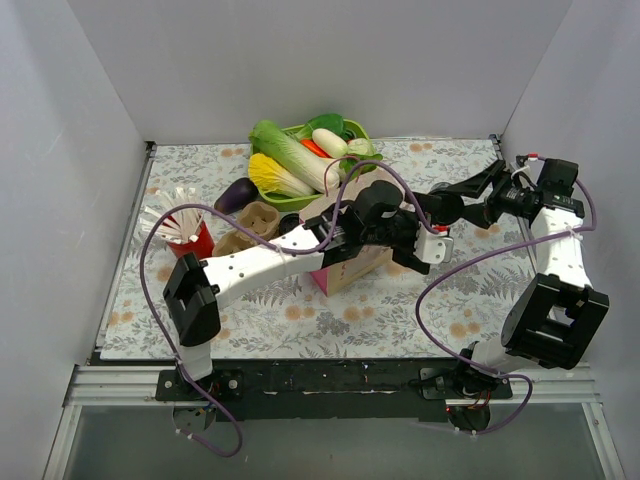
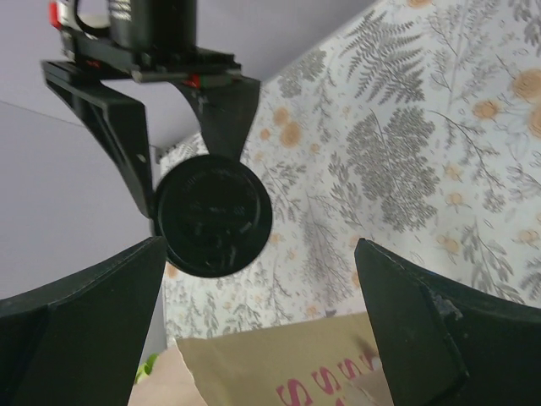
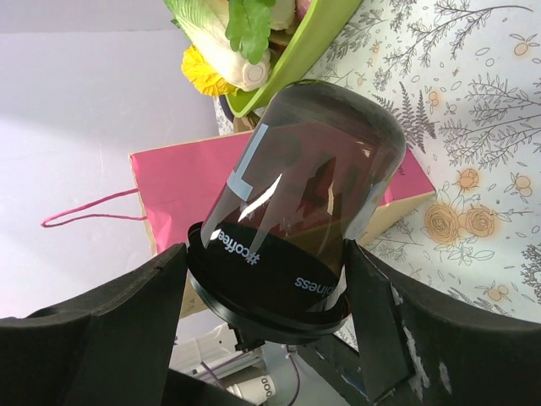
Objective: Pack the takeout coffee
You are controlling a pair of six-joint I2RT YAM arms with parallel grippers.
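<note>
**Coffee held to the right of the bag**

The right gripper (image 3: 266, 254) clamps the coffee (image 3: 313, 169), which is tilted in the air over the table's right part, to the right of the pink bag (image 3: 177, 190). The left gripper (image 2: 260, 254) hangs beside it with its fingers spread wide, holding nothing.

Takeout coffee (image 3: 296, 194) 1; pink bag (image 3: 169, 194) 1; carrier (image 1: 250, 225) 1; vegetables (image 1: 285, 150) roughly 6.

Left end effector (image 1: 418, 235) hangs wide open by the paper bag (image 1: 345, 275), crowding its right side; vegetable basket (image 1: 358, 130) blocks behind, carrier (image 1: 250, 225) and straw cup (image 1: 192, 238) fence the left. Bare tabletop (image 1: 470, 290) lies right and in front
</note>
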